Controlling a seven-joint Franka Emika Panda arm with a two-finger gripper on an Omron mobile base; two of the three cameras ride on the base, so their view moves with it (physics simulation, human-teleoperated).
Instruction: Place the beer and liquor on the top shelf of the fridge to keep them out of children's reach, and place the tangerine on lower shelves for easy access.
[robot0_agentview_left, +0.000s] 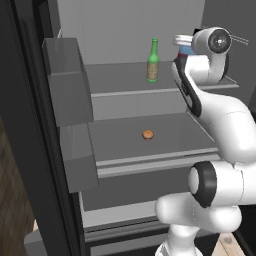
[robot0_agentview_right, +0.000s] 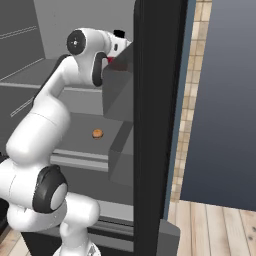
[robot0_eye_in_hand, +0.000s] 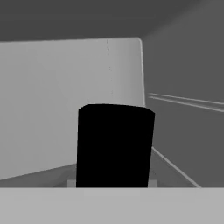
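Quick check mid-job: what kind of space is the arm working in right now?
The inside of an open fridge, likely a kitchen's: grey shelves, door bins, a beer up top and a tangerine lower.

Pale wooden plank floor (robot0_agentview_right: 215, 225) (lower right corner of the right base view) runs below a flat dark grey wall (robot0_agentview_right: 225, 100).

Domestic kitchen, rendered. Evidence: open fridge (robot0_agentview_left: 145, 30) with grey shelves and door bins (robot0_agentview_left: 67, 80), a beer (robot0_agentview_left: 153, 62) and tangerine (robot0_agentview_left: 147, 134) stored inside, wood plank floor (robot0_agentview_right: 215, 227).
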